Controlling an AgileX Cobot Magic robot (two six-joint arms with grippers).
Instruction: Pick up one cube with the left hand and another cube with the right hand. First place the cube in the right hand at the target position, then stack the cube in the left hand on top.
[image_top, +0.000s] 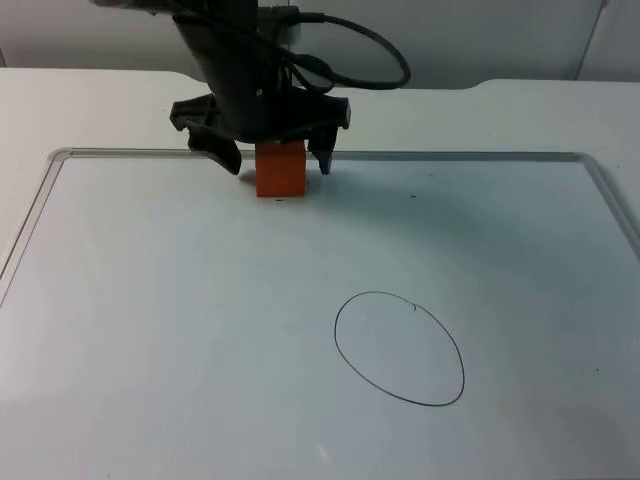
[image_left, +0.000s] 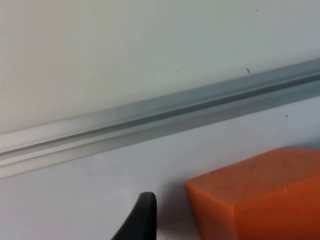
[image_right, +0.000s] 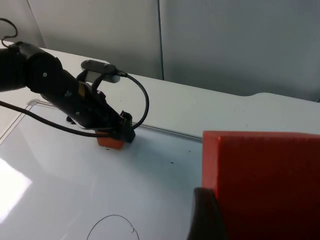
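No brand, label or legible writing on any item.

Left gripper (image_top: 279, 163): black, two-fingered, on the left arm reaching down from the far side of the table. Lowered at the far edge of the board, fingers spread wide and straddling the orange cube (image_top: 280, 168), one fingertip (image_top: 228, 157) on each side, not closed on it. One black fingertip (image_left: 141, 217) stands just beside the cube's face with a gap between them in the left wrist view.

Orange cube, matte, solid-coloured (image_left: 260, 197): resting on the white board, close to the grey metal rim strip (image_left: 165, 116) that borders its far edge. In the right wrist view it sits under the left gripper (image_right: 119, 131), partly hidden (image_right: 111, 142).

Right gripper (image_right: 212, 215): raised above the table, looking across it toward the left arm. Holds a red-orange cube (image_right: 262, 182) pressed against its black fingertip.

White board with rounded corners (image_top: 180, 330): flat on the white table top (image_top: 100, 105).

Target mark: thin black hand-drawn oval outline (image_top: 399, 348) on the board, well apart from the orange cube, nearer the front; part of it shows in the right wrist view (image_right: 112, 227).

Grey partition wall (image_right: 235, 45): behind the table.
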